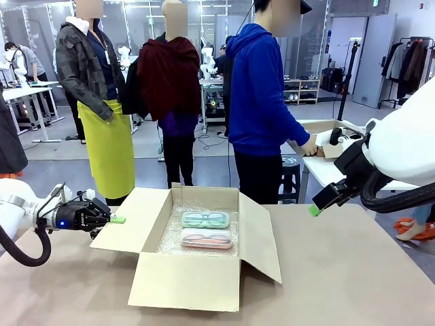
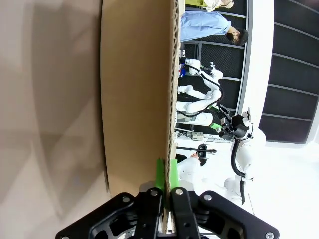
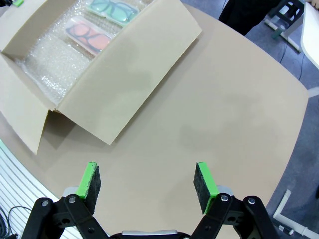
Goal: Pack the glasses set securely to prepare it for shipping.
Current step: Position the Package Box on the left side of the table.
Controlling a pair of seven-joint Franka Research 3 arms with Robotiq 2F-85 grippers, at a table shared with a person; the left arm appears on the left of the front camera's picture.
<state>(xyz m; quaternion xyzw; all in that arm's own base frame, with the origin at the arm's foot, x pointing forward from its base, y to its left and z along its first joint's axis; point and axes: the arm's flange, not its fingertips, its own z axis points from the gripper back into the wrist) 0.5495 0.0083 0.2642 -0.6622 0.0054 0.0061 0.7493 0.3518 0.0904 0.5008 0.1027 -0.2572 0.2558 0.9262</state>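
Observation:
An open cardboard box (image 1: 190, 278) lined with bubble wrap sits mid-table. Inside lie the glasses set: a clear case with mint-green glasses (image 1: 205, 219) at the far end and a case with pink glasses (image 1: 206, 238) just in front of it. My left gripper (image 1: 115, 219) is shut on the edge of the box's left flap (image 1: 132, 221); in the left wrist view its green pads pinch the cardboard flap (image 2: 137, 89) at my left gripper (image 2: 167, 172). My right gripper (image 1: 315, 209) hovers open above the table, right of the box. From my right gripper (image 3: 147, 174) I see the mint case (image 3: 113, 8), the pink case (image 3: 89, 32) and the right flap (image 3: 134, 69).
A person in a blue hoodie (image 1: 262, 88) stands beyond the box, one hand at a cardboard box on a white side table (image 1: 326, 170) at the back right. Bare brown tabletop (image 1: 346, 272) stretches right of the box. The front flap (image 1: 187, 282) lies spread toward me.

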